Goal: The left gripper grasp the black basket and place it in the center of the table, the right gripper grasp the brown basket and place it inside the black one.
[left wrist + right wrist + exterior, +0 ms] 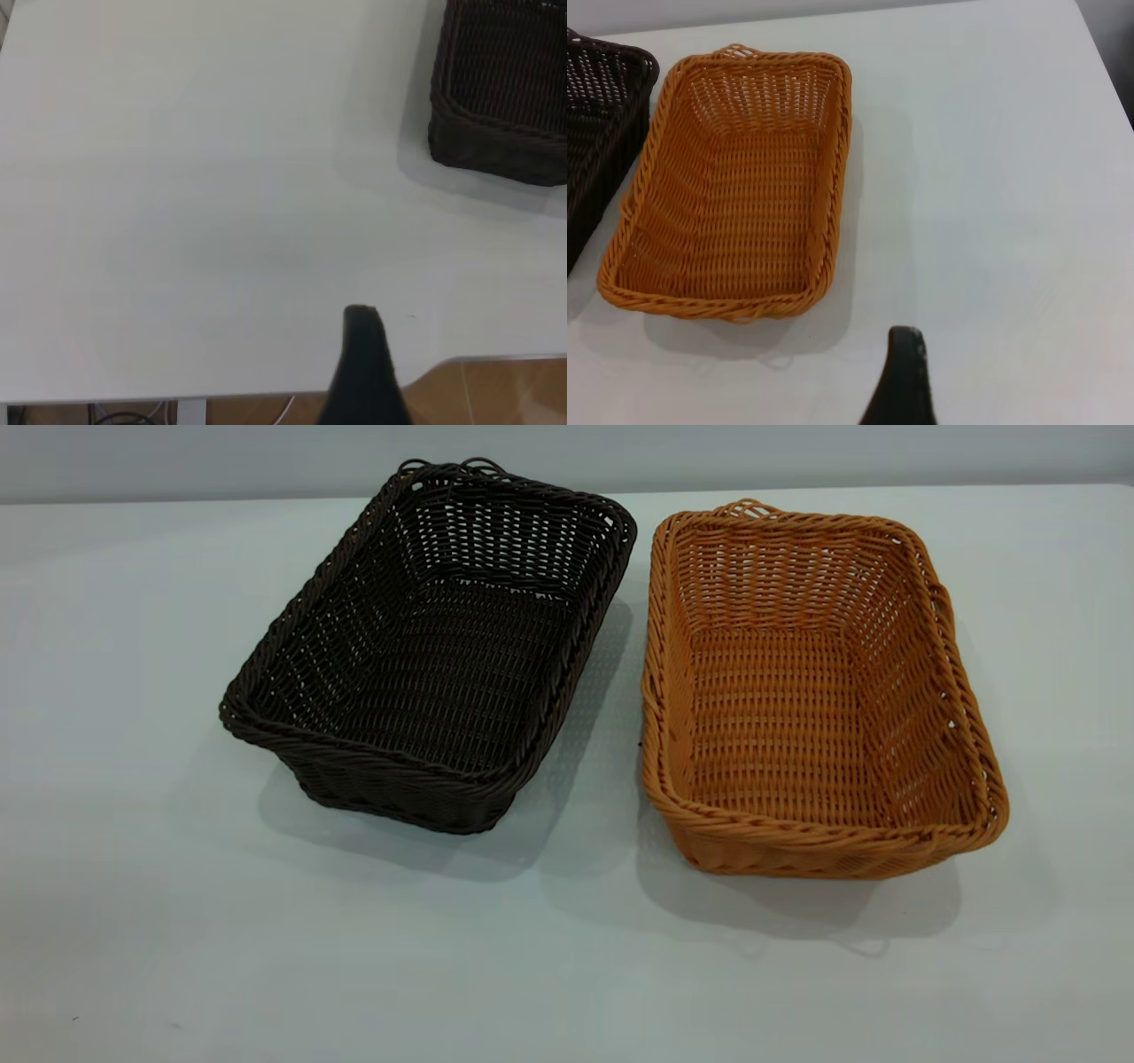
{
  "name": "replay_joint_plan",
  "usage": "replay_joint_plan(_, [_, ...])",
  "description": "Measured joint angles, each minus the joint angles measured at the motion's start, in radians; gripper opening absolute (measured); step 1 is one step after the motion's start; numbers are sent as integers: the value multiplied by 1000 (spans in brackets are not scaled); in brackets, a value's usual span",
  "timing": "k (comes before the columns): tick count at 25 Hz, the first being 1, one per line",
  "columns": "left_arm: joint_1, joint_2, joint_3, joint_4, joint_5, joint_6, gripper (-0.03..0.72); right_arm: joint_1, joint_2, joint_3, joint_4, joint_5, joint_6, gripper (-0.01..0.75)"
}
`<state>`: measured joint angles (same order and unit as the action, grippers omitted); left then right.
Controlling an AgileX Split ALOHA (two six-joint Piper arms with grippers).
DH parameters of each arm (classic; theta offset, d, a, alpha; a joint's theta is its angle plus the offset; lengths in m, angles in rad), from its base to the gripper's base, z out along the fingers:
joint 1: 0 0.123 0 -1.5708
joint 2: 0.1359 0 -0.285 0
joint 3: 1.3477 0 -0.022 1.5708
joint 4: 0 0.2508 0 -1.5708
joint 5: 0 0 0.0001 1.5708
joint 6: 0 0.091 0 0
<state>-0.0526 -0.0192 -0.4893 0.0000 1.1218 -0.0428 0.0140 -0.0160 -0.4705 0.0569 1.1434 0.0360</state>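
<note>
Baskets sit side by side on the white table [133, 921], toward its far edge: the black basket [430, 646] on the left half, turned at a slant, and the brown basket [815, 691] just beside it on the right half, apart by a narrow gap. Both stand upright. Only one dark finger of the left gripper [363, 372] shows, above the near table edge, well apart from the black basket; likewise the right gripper [902, 381], near the brown basket. Jaw opening cannot be told for either.

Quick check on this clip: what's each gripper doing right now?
Left gripper: over bare table, holding nothing; open or closed cannot be told.
Right gripper: beside the brown basket, holding nothing; cannot be told.
</note>
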Motion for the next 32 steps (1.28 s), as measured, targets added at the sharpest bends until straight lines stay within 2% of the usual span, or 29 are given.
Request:
replay_joint_plan(23, [0, 4, -1, 0, -7, 1, 510, 0, 0, -1, 9, -10, 5, 565])
replay_joint_plan(26, [0, 66, -42, 0, -62, -1, 510, 0, 0, -35, 27, -59, 14, 565])
replay_joint_plan(32, [0, 375, -163, -34, -302, 6, 510, 0, 85, -168, 67, -130, 22, 565])
